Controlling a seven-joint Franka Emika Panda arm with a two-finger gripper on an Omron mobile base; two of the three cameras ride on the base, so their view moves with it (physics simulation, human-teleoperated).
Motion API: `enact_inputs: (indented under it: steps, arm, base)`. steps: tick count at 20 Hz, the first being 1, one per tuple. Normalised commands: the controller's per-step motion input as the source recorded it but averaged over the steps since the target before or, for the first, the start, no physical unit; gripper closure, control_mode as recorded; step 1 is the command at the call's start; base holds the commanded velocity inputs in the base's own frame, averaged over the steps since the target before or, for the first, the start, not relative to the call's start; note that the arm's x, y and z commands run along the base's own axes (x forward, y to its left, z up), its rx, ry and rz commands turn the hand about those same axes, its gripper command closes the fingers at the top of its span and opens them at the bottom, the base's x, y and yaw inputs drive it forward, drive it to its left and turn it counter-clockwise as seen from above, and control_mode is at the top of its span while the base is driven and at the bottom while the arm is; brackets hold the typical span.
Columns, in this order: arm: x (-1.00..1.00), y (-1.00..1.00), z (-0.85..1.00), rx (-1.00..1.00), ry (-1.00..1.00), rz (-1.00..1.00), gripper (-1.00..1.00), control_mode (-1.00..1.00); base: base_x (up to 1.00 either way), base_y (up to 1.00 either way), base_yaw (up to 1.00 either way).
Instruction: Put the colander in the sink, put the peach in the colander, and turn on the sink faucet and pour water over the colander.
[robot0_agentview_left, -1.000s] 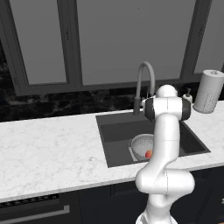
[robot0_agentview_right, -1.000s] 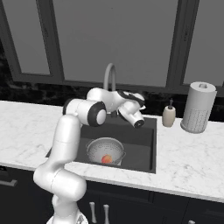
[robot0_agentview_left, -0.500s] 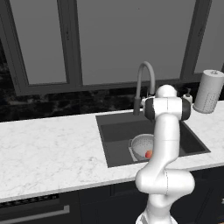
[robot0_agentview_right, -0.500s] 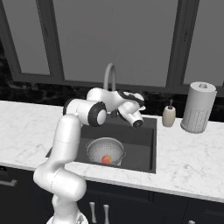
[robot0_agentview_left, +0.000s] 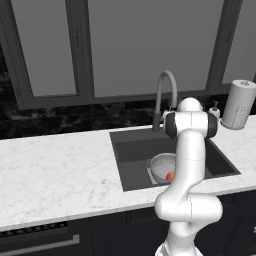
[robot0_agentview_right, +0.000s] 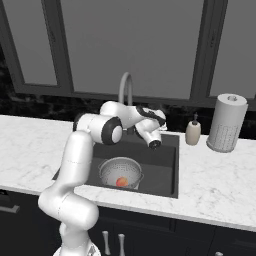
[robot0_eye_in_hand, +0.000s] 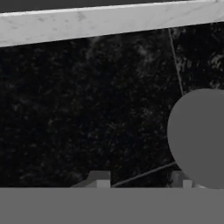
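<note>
In the left base view, the colander (robot0_agentview_left: 162, 168) sat in the sink (robot0_agentview_left: 135, 165) with the peach (robot0_agentview_left: 170, 176) inside, at 6 o'clock from the sink faucet (robot0_agentview_left: 166, 97). In the right base view, the gripper (robot0_agentview_right: 154, 144) hung near the faucet base, at 1 o'clock from the colander. In the hand view, the fingertips (robot0_eye_in_hand: 98, 180) stood partly apart, clamping nothing visible. Judged step: turning on the faucet; the next move calls for reaching its lever.

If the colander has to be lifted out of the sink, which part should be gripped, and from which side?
Take the colander by its thin rim, coming down from above. It sits upright in the sink, mouth open upward, and the basin walls probably block a sideways approach. Choose rim away from the peach.
</note>
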Motion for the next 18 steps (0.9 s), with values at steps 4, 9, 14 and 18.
enact_inputs:
  steps: [4,9,14,18]
  arm:
    - [0.30,-1.00,-0.01,0.17,0.03,-0.22,1.00,-1.00]
    - [0.04,-0.93,0.13,0.23,0.00,-0.11,1.00,-1.00]
    - [-0.30,-0.95,0.96,0.41,-0.02,0.05,1.00,-1.00]
    - [-0.28,-1.00,1.00,0.43,-0.07,0.17,1.00,-1.00]
  base:
    - [0.00,0.00,0.00]
    - [0.00,0.00,0.00]
    - [0.00,0.00,0.00]
    - [0.00,0.00,0.00]
